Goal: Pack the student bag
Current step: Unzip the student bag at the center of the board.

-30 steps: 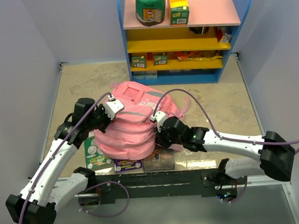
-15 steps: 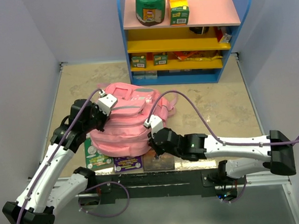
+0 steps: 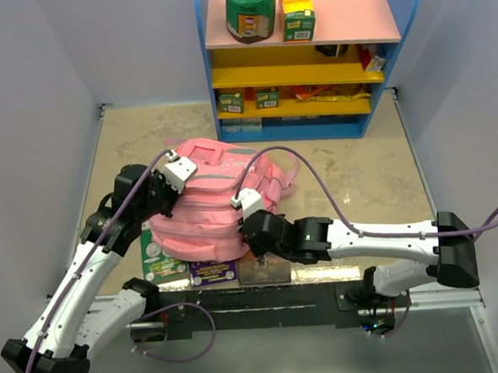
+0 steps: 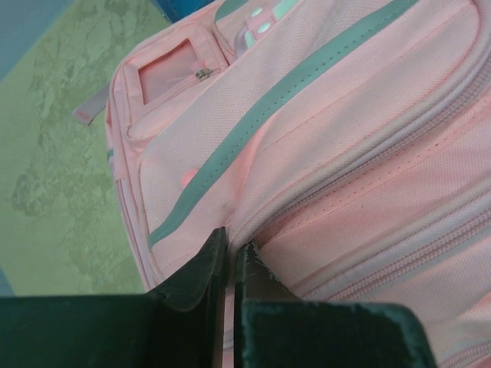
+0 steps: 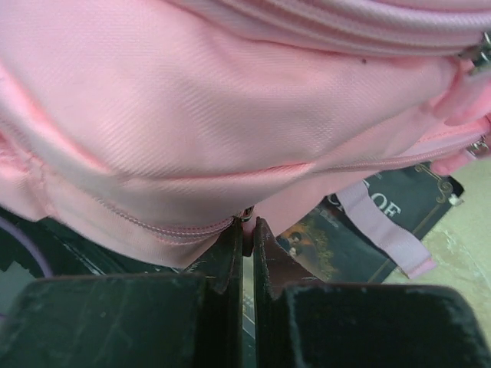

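zip-opening step, i'd judge: student bag (image 3: 212, 207) lies on the surface (image 3: 358, 180) over some books (image 3: 159, 258), close to the arm bases. left end effector (image 4: 230, 268) pinches a fabric fold at its side. right end effector (image 5: 247, 238) pinches the zip pull (image 5: 244, 215) at the near edge. next, brace w/ left and draw the zip along steadily.

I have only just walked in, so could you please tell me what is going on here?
Two robot arms are handling a pink backpack on the table. The left gripper is pinched shut on its fabric, the right gripper shut on a zipper at its near edge. Booklets lie partly under it.
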